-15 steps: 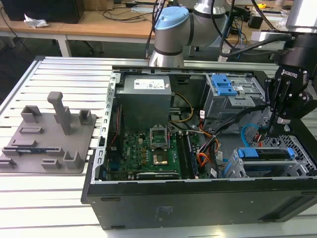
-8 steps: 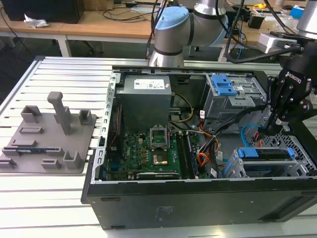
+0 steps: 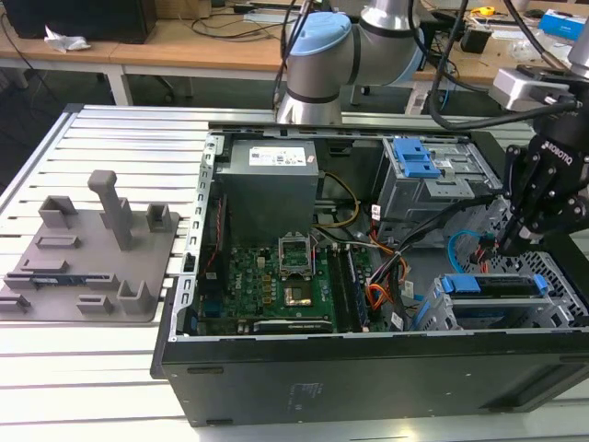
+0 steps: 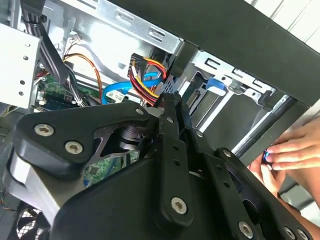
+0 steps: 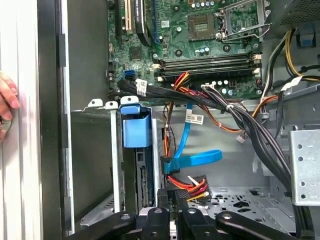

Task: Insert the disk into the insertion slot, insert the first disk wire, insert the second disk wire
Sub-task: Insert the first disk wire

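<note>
I see the gripper (image 5: 172,199) clenched on the dark plug of the red-orange wires (image 5: 192,184), just beside the disk (image 5: 145,175), which sits in its blue carrier inside the grey cage (image 3: 557,272). The light blue cable (image 5: 192,160) loops close by. If the plug goes in tilted, I judge it could jam or bend pins, or snag that cable. The exterior view gives me the whole computer case (image 3: 368,368) on the counter (image 3: 110,368); the second wrist view brings a person's hand (image 4: 290,155) at the case edge

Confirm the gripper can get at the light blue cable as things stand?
Likely yes: the gripper hangs close by the light blue cable, nothing covering it; only the red-orange wires bunch between them and could snag.
</note>
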You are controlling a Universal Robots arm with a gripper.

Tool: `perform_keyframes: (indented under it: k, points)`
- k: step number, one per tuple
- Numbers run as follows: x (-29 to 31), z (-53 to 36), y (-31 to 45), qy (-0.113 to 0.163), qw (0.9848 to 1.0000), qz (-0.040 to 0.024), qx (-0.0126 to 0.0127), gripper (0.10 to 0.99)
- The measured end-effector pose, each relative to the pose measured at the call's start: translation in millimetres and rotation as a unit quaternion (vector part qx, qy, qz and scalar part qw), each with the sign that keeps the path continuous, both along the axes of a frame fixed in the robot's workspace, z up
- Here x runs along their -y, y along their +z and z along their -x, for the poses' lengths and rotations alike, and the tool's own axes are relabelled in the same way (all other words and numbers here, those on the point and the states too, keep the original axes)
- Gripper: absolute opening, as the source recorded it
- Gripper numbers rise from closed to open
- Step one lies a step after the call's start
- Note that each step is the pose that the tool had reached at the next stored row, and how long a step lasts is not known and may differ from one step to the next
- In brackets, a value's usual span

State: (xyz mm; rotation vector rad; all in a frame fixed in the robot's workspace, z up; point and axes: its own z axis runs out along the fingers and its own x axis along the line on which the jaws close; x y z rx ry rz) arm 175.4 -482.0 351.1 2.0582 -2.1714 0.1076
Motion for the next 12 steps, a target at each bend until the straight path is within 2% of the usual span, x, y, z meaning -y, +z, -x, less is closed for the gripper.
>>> perform_keyframes:
  k: [1, 4, 7, 8, 9, 12]
  points:
    - [2.4, 0.0, 0.0, 0.001, 1.0, -0.0063, 0.0005, 0.165]
    - [8.1, 0.1, 0.0, 0.003, 0.9999, -0.0145, 0.0017, 0.165]
    - [12.6, 0.2, -0.4, 0.007, 0.9998, -0.0171, 0.0039, 0.165]
    - [15.3, 0.3, -0.7, 0.009, 0.9997, -0.0196, 0.0065, 0.165]
    - [15.8, 0.5, -0.8, 0.01, 0.9997, -0.0208, 0.0076, 0.165]
    - [16.0, 0.6, -0.8, 0.012, 0.9997, -0.0219, 0.0085, 0.165]
